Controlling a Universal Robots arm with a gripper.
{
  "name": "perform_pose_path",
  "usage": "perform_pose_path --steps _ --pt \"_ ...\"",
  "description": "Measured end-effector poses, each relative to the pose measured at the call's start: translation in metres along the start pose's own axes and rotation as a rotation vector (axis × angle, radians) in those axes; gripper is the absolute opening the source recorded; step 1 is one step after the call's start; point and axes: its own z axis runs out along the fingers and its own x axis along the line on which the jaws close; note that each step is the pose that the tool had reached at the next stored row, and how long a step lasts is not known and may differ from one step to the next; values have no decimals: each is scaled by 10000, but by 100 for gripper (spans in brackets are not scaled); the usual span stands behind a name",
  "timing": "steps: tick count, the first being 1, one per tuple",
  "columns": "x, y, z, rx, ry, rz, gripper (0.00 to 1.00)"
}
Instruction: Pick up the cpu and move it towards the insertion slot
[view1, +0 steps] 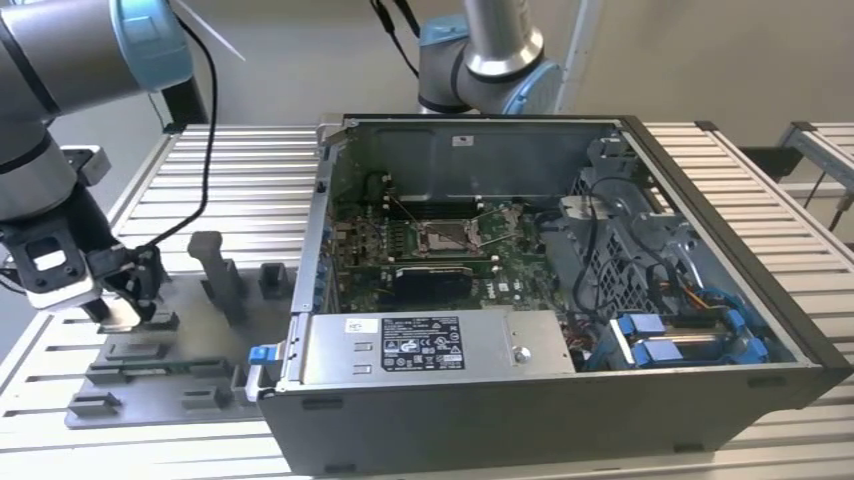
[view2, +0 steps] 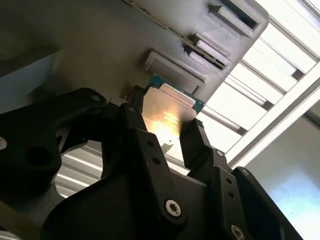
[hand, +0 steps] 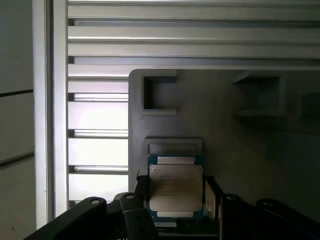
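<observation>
The cpu (hand: 176, 187), a thin square chip with a silvery top and green rim, sits between my black fingers (hand: 141, 192) just above a square pocket of the grey fixture plate (hand: 235, 150). My gripper (view2: 165, 120) is shut on the cpu (view2: 167, 110), one finger on each side edge. In the exterior view my gripper (view1: 115, 312) hangs low over the fixture plate (view1: 147, 372) at that view's left. The insertion slot (view1: 447, 235), a square socket with a silver frame, lies on the green board inside the open computer case (view1: 534, 400), well toward that view's right of my gripper.
Upright grey fixture blocks (view1: 220, 275) stand between my gripper and the case wall (view1: 314, 250). A power supply box (view1: 427, 345) and blue-tabbed drive bays (view1: 681, 335) fill the case's front. A second arm (view1: 481, 60) rises behind the case. The table is of ribbed aluminium slats (view1: 240, 180).
</observation>
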Motion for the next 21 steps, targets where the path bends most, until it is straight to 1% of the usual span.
perform_pose_path --steps 3,7,13,15,21 --pt "-1 2 -86 5 -1 -1 0" --pt "-2 6 -224 6 0 0 0" --pt "-3 11 -390 5 -1 0 0" --pt "-3 13 -458 6 0 0 0" --pt "-5 19 -696 11 0 -1 0"
